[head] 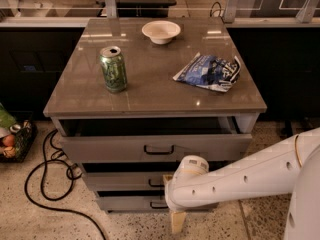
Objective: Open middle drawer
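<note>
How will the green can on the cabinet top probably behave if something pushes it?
The green can stands upright, tall and narrow, so a high push may tip it and let it roll. The cabinet top looks glossy, so a low push probably slides it. The claw is low, by the bottom drawer.

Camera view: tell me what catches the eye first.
The white robot arm reaches in from the lower right, its gripper low before the middle drawer of the grey cabinet. Above it the top drawer stands pulled out. On top sit a green can at left, a white bowl at the back and a crumpled blue bag at right.
</note>
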`<state>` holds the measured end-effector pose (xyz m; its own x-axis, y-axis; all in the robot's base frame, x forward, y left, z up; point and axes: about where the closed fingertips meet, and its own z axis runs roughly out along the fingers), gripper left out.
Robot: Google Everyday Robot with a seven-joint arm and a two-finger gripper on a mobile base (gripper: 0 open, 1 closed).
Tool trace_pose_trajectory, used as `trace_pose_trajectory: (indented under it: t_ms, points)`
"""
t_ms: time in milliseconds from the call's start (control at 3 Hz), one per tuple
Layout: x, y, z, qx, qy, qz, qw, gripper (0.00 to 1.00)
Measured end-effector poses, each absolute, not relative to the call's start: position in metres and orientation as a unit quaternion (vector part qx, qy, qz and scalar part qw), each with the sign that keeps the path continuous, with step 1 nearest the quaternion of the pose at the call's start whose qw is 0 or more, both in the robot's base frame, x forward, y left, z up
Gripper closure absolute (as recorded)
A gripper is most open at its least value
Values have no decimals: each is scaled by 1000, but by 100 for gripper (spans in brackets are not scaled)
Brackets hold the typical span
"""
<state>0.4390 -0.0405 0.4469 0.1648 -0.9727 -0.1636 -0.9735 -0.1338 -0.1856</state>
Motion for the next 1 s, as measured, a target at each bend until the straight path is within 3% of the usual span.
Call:
trace_pose_trajectory:
  t_ms: [1000]
  points:
    - [441, -6, 414, -756, 645, 4, 109, 0]
